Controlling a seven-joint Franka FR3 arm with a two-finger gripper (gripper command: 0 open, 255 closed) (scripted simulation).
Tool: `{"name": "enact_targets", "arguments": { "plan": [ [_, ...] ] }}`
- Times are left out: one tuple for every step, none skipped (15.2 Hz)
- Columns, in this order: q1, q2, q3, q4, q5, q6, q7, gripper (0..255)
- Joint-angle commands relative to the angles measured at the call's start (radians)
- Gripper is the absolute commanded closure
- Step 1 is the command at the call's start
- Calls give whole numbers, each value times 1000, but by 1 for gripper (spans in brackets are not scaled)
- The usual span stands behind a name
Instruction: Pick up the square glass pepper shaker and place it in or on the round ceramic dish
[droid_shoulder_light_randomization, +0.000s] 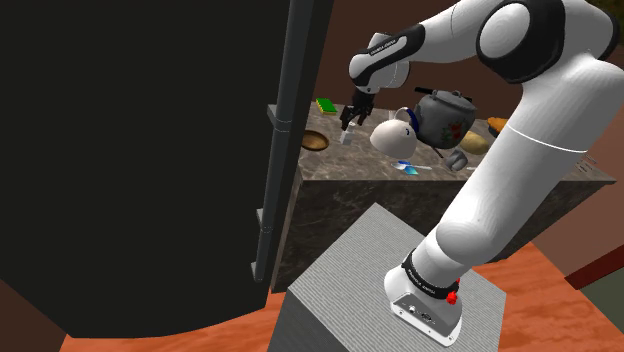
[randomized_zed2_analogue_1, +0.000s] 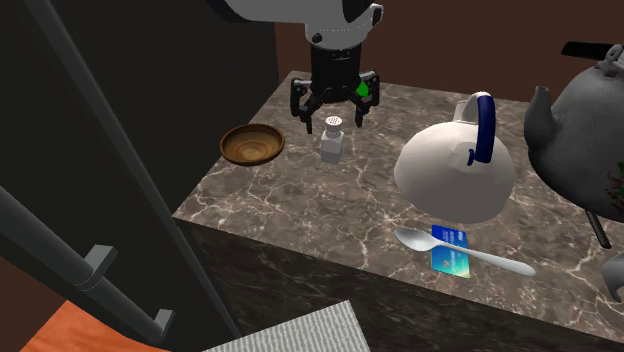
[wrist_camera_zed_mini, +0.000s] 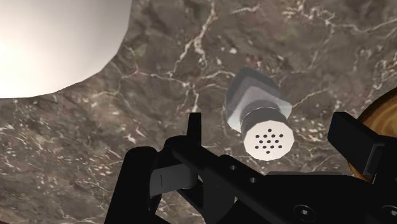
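Dark marbled stone made up the counter (randomized_zed2_analogue_1: 300, 210), and near its far corner stood the pepper shaker (randomized_zed2_analogue_1: 332, 140), upright, a clear square body under a pale cap dotted with holes. The black gripper (randomized_zed2_analogue_1: 334, 108) hung straight over it, pointing down. Its fingers (wrist_camera_zed_mini: 348, 137) were spread wide, one on either side of the cap, and from the wrist view neither one touched it. Nothing was pinched between them. Just beside the shaker, on the second exterior view's left, sat the round brown dish (randomized_zed2_analogue_1: 252, 143), ringed like turned wood and holding nothing. On the other side of the shaker a white teapot (randomized_zed2_analogue_1: 455, 170) with a blue handle rested on the stone. Nearer the counter's front edge a spoon (randomized_zed2_analogue_1: 465, 252) lay across a blue card (randomized_zed2_analogue_1: 450, 255). A grey kettle (randomized_zed2_analogue_1: 585, 140) stood at that view's right.
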Motion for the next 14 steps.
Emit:
{"name": "enact_targets", "arguments": {
  "plan": [
    [0, 1, 0, -1, 1, 3, -1, 0],
    [0, 1, 0, -1, 1, 3, -1, 0],
    [0, 1, 0, -1, 1, 3, -1, 0],
    [0, 1, 0, -1, 1, 3, -1, 0],
    [0, 1, 0, -1, 1, 2, -1, 0],
    [0, 1, 0, -1, 1, 2, -1, 255],
    [0, 1, 0, -1, 1, 2, -1, 255],
    [0, 1, 0, -1, 1, 2, -1, 255],
    [0, 1, 0, -1, 1, 2, -1, 255],
    [0, 1, 0, -1, 1, 2, -1, 255],
    [0, 1, 0, -1, 1, 2, -1, 255],
    [0, 1, 0, -1, 1, 2, -1, 255],
    [0, 1, 0, -1, 1, 2, -1, 255],
    [0, 1, 0, -1, 1, 2, -1, 255]
  ]
}}
